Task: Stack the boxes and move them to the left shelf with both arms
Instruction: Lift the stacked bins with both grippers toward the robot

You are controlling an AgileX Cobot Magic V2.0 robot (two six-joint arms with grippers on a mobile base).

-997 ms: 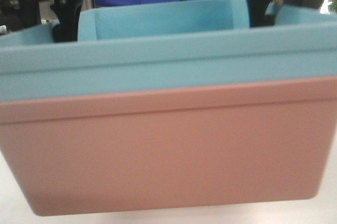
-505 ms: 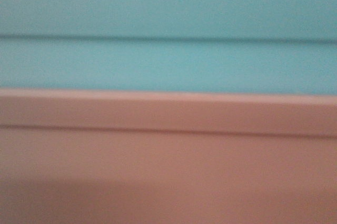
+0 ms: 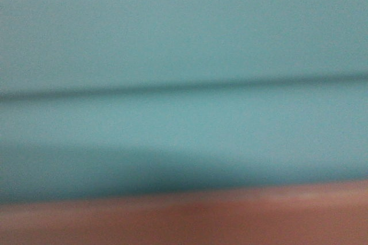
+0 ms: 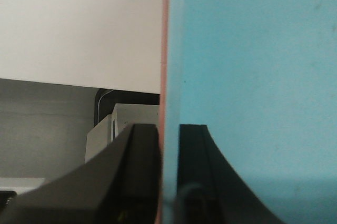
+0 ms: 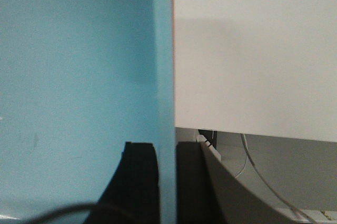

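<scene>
- The blue box (image 3: 184, 84) is sitting inside the pink box (image 3: 184, 222), filling the front view.
- The left tool (image 4: 168, 129) is pinching their left wall.
- The right tool (image 5: 164, 148) is pinching their right wall.

Likely a lab or workshop: white worktable (image 5: 253, 50), grey equipment box (image 4: 134, 113), loose cable (image 5: 245, 150).

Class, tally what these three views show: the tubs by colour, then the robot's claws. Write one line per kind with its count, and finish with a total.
light blue tub: 1
salmon pink tub: 1
claws: 2 (left claw, right claw, each clamped on the nested tub walls)
Total: 4
</scene>
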